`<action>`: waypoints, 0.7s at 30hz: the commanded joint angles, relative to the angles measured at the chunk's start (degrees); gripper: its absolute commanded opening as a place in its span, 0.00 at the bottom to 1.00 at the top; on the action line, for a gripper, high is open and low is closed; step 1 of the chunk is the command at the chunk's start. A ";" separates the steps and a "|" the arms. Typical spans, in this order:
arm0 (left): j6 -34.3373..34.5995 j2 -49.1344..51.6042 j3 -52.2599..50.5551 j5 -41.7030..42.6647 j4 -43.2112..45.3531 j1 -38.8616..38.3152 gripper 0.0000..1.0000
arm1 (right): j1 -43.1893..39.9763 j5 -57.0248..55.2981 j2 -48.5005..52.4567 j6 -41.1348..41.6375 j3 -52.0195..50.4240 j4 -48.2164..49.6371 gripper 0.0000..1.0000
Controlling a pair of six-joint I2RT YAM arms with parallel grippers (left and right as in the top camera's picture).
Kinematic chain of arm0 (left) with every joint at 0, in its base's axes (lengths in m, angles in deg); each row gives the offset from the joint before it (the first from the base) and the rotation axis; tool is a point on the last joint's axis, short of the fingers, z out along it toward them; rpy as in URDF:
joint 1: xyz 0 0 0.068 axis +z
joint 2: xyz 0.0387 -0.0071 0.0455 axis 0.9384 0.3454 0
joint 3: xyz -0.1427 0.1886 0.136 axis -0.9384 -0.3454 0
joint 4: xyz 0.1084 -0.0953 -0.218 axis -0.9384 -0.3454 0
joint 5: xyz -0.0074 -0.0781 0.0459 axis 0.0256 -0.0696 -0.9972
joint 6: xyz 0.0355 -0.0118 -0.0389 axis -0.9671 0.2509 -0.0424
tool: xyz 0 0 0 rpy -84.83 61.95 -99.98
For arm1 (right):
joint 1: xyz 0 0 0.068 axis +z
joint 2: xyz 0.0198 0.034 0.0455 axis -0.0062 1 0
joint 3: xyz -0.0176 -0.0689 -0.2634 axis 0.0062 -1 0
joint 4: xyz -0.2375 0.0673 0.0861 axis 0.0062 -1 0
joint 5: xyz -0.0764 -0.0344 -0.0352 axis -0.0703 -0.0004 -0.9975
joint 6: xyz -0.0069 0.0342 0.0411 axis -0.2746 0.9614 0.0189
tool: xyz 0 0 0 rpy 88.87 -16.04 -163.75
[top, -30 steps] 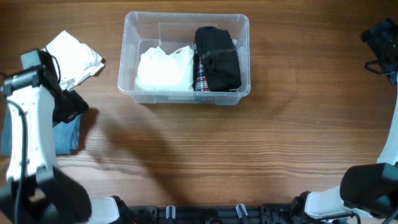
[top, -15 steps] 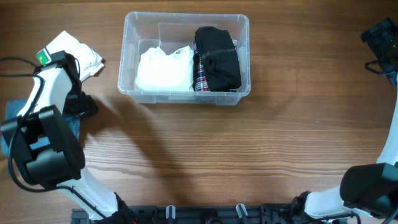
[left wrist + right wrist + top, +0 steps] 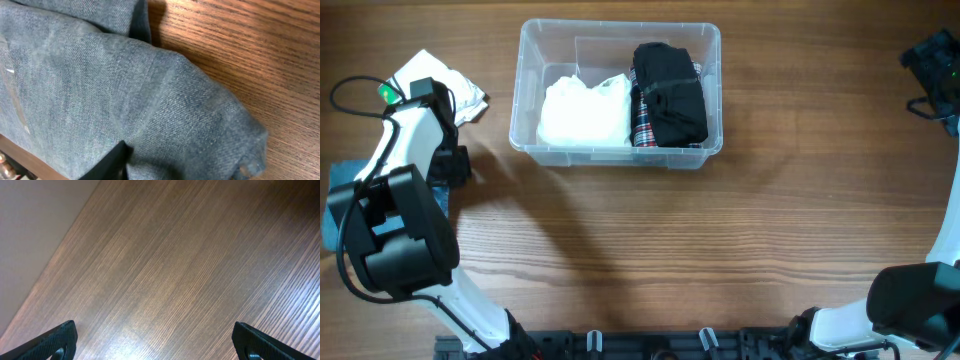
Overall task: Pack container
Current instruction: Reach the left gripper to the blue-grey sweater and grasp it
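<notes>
The clear container [image 3: 619, 152] stands at the back middle of the table, holding a white garment [image 3: 585, 112], a black garment [image 3: 670, 92] and a plaid piece [image 3: 642, 128] between them. My left gripper [image 3: 447, 166] is down on a folded blue denim garment [image 3: 339, 192] at the table's left edge. Denim [image 3: 125, 90] fills the left wrist view. One black finger [image 3: 116, 161] presses into a bunched fold and the other is hidden by cloth. My right gripper [image 3: 160, 345] hangs open over bare wood, far right.
A crumpled white garment [image 3: 438, 84] lies on the table just behind the left arm, left of the container. The right arm [image 3: 932, 60] sits at the far right edge. Wooden tabletop [image 3: 720, 240] stretches in front of the container.
The left arm has swung down onto the denim at the left edge and its jaws have closed in on the cloth. The right arm has not moved.
</notes>
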 commanded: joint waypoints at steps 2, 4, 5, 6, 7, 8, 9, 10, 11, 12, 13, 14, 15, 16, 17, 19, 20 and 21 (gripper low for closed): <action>-0.33 0.76 -4.87 0.79 2.67 0.79 0.56 | 0.22 0.09 0.26 0.90 -0.17 0.11 1.00; -0.33 0.76 -6.27 -0.87 3.85 1.46 0.59 | 0.22 0.09 0.26 0.92 -0.17 0.11 1.00; -0.33 0.76 -6.47 -1.14 4.00 1.95 0.60 | 0.22 0.09 0.26 0.92 -0.17 0.11 1.00; -0.33 0.76 -6.47 -1.16 4.02 2.43 0.57 | 0.22 0.09 0.26 0.92 -0.17 0.11 1.00; -0.31 0.76 -6.47 -1.25 4.02 2.75 0.41 | 0.22 0.09 0.26 0.90 -0.17 0.11 1.00; -0.31 0.76 -6.47 -1.22 4.00 2.75 0.25 | 0.22 0.09 0.24 0.92 -0.17 0.11 1.00; -0.28 0.76 -6.47 -0.68 4.00 2.73 0.13 | 0.22 0.09 0.24 0.90 -0.17 0.11 1.00; -0.28 0.76 -6.47 2.14 4.02 2.36 0.04 | 0.22 0.09 0.24 0.90 -0.17 0.11 1.00; -0.28 0.76 -6.47 5.31 4.07 2.05 0.04 | 0.22 0.09 0.26 0.90 -0.17 0.11 1.00; -0.26 0.76 -6.47 9.33 4.04 1.53 0.04 | 0.22 0.09 0.26 0.90 -0.17 0.11 1.00; -0.20 0.76 -6.47 11.13 4.22 0.90 0.04 | 0.22 0.09 0.26 0.90 -0.17 0.11 1.00; 1.36 0.76 -6.25 11.30 4.26 0.04 0.04 | 0.22 0.09 0.26 0.92 -0.17 0.11 1.00; 1.42 0.76 -5.77 11.28 4.28 -0.68 0.04 | 0.22 0.11 0.26 0.90 -0.17 0.11 1.00; 1.42 0.74 -4.81 11.34 3.98 -1.27 0.04 | 0.22 0.09 0.24 0.90 -0.17 0.11 1.00; 1.40 0.68 -3.65 11.32 3.17 -1.75 0.04 | 0.22 0.09 0.26 0.90 -0.17 0.11 1.00; 1.42 0.59 1.57 11.39 -0.66 -2.58 0.04 | 0.22 0.09 0.26 0.90 -0.17 0.11 1.00; 1.44 0.59 4.85 12.13 -3.30 -2.67 0.04 | 0.22 0.09 0.26 0.90 -0.17 0.11 1.00; 1.44 0.52 8.81 13.44 -6.38 -2.67 0.04 | 0.22 0.09 0.24 0.90 -0.17 0.11 1.00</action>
